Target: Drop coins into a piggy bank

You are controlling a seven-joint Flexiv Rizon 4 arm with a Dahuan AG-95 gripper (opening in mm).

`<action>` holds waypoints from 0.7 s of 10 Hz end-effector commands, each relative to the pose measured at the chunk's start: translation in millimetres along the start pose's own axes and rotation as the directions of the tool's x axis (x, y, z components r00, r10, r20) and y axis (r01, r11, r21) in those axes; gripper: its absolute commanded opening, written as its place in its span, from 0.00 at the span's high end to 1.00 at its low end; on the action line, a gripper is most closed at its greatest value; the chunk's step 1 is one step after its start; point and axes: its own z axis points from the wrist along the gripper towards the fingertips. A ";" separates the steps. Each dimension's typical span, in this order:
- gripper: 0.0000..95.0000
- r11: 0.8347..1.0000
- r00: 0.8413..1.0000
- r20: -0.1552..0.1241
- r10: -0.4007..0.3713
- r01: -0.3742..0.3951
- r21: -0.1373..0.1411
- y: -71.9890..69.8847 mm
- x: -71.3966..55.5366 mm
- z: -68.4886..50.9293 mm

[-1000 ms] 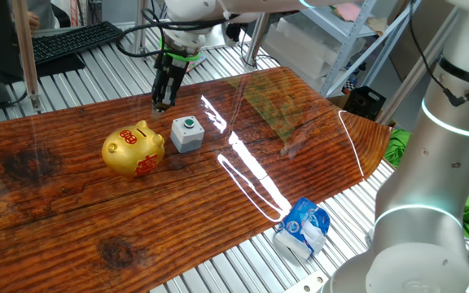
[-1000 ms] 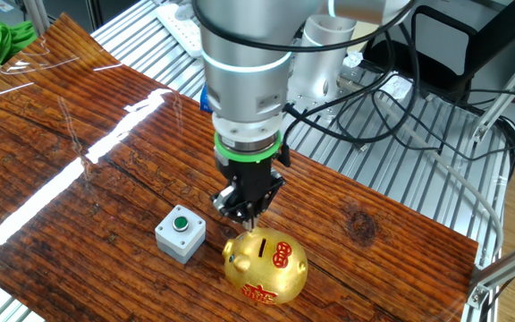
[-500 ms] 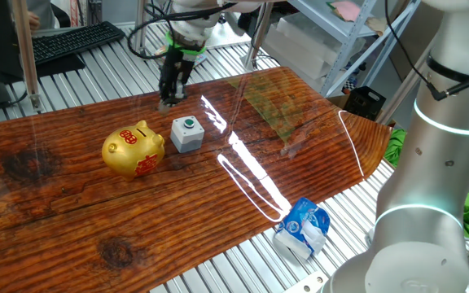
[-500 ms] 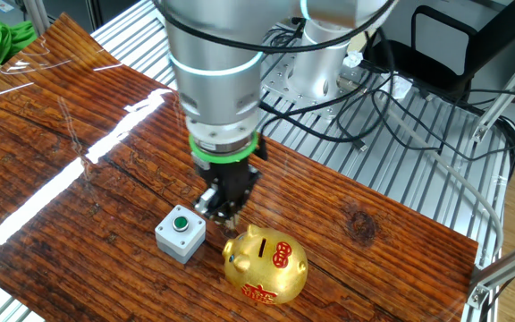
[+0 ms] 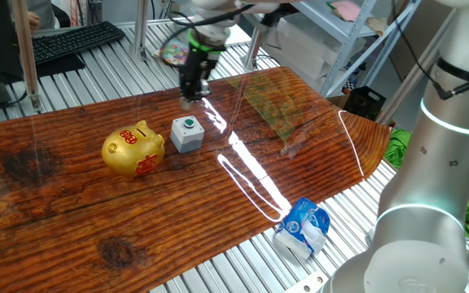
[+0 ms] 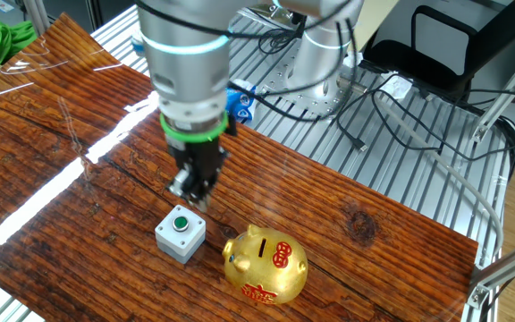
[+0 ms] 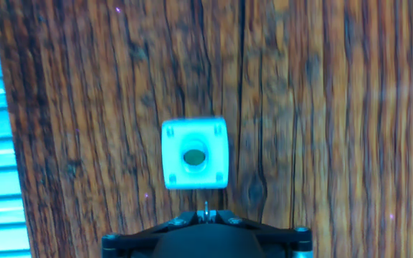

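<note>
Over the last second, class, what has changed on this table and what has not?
The shut gripper has slid sideways, away from the piggy bank, and now hangs above the grey button box. Nothing was grasped or released. The piggy bank, the button box and the wooden board stayed put.

Counter [image 5: 72, 212]: carried the piggy bank and the button box; it lay on a slatted metal bench [image 5: 88, 73].
Piggy bank [image 5: 133, 150]: stood just left of the button box in one fixed view, apart from it; in the other fixed view it [image 6: 265, 264] stood to the box's right.
Button box [image 5: 187, 133]: sat beside the piggy bank, below the tool; in the hand view it [image 7: 195, 153] lay just ahead of the fingertips.
Tool [image 5: 192, 99]: hung pointing down over the counter, above the button box; in the other fixed view it [image 6: 189, 190] stood above the box's far edge.
Crumpled packet [image 5: 303, 227]: lay on the bench off the counter's near edge.
Keyboard [image 5: 72, 39]: lay beyond the counter's far side.
</note>
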 end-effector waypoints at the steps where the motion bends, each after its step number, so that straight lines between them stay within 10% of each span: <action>1: 1.00 1.000 0.999 -0.005 -0.031 0.031 -0.004 -2.3 -19.6 -1.3; 7: 1.00 0.991 0.991 -0.022 0.134 -0.135 -0.015 -8.9 -26.0 -2.0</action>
